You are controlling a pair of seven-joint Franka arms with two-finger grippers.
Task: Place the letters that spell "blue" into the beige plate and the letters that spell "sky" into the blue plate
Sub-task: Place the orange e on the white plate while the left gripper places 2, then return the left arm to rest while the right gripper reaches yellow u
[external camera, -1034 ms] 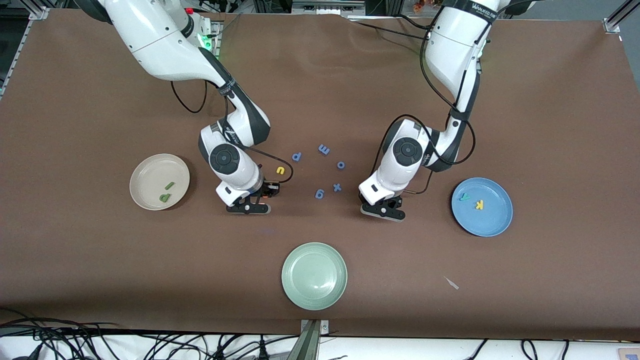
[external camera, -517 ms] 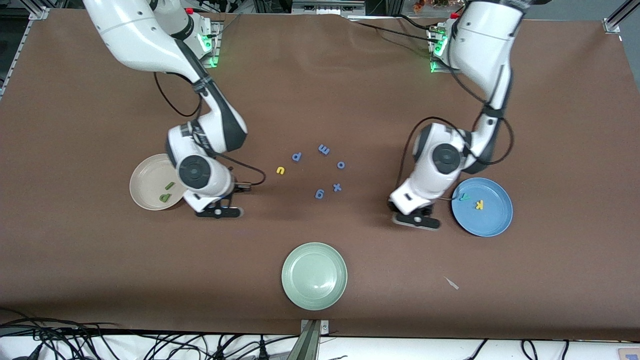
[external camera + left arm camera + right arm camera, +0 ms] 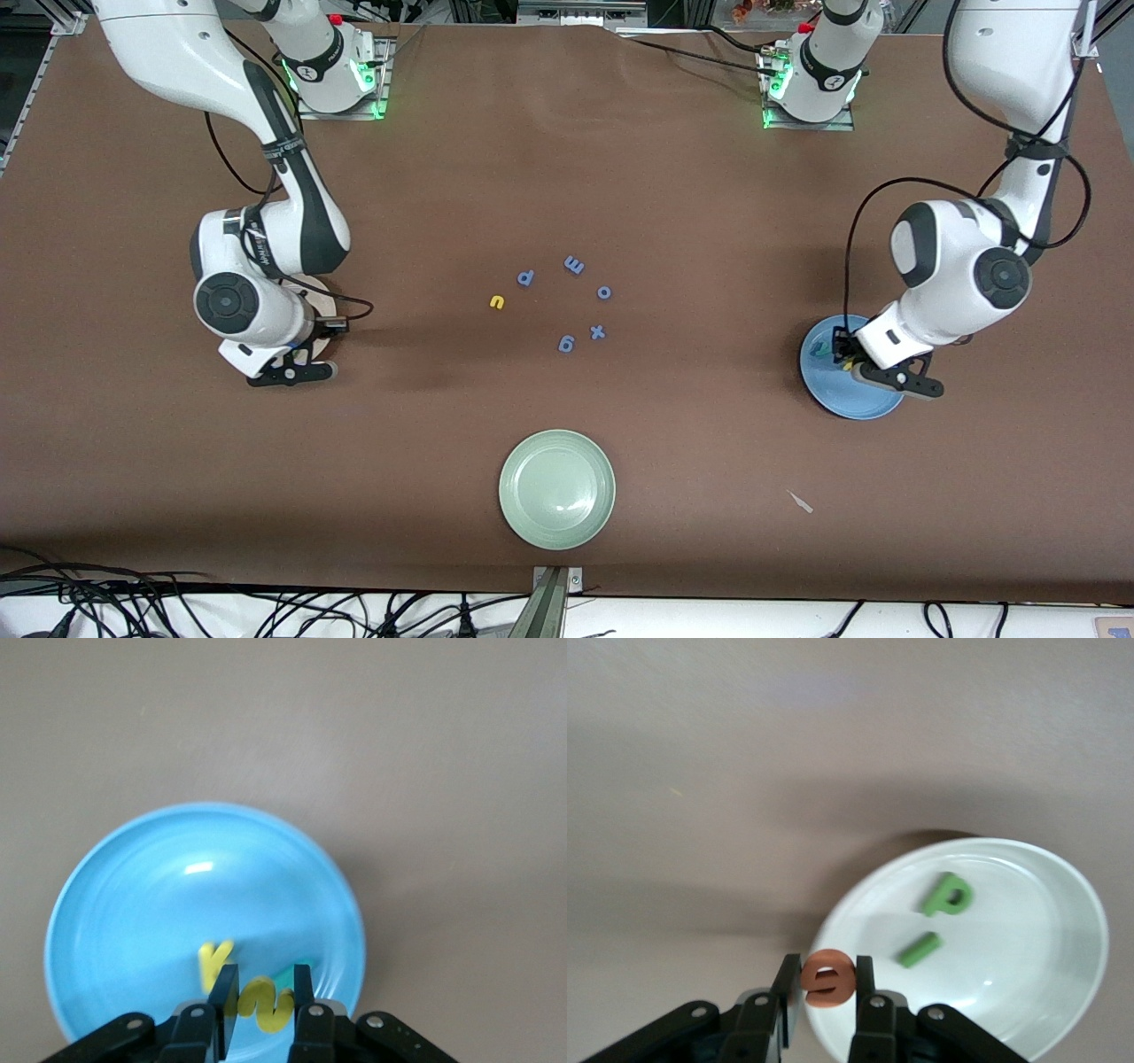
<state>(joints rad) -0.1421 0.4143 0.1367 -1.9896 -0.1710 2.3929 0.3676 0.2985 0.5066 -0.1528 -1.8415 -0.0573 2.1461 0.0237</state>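
My right gripper [image 3: 828,981] is shut on the orange e [image 3: 829,978] and hangs over the rim of the beige plate [image 3: 1028,1001]. In that plate lie the dark green p [image 3: 949,895] and the thin green l [image 3: 920,950]. My left gripper [image 3: 263,994] is shut on the yellow s [image 3: 264,1005] above the blue plate [image 3: 159,904]. The yellow k [image 3: 211,960] and a bit of the teal y [image 3: 285,974] lie in the blue plate. The yellow u [image 3: 496,302] rests on the table's middle. In the front view my right arm covers most of the beige plate [image 3: 324,306].
All-blue letters p [image 3: 525,277], m [image 3: 574,264], o [image 3: 604,292], x [image 3: 598,332] and g [image 3: 565,343] lie scattered beside the u. A pale green plate [image 3: 556,488] sits nearer the front camera. A small scrap [image 3: 801,502] lies on the brown cloth.
Both arms have swung outward from the table's middle, the right one with the e to the beige plate, the left one with the s to the blue plate. Both grips stayed shut.
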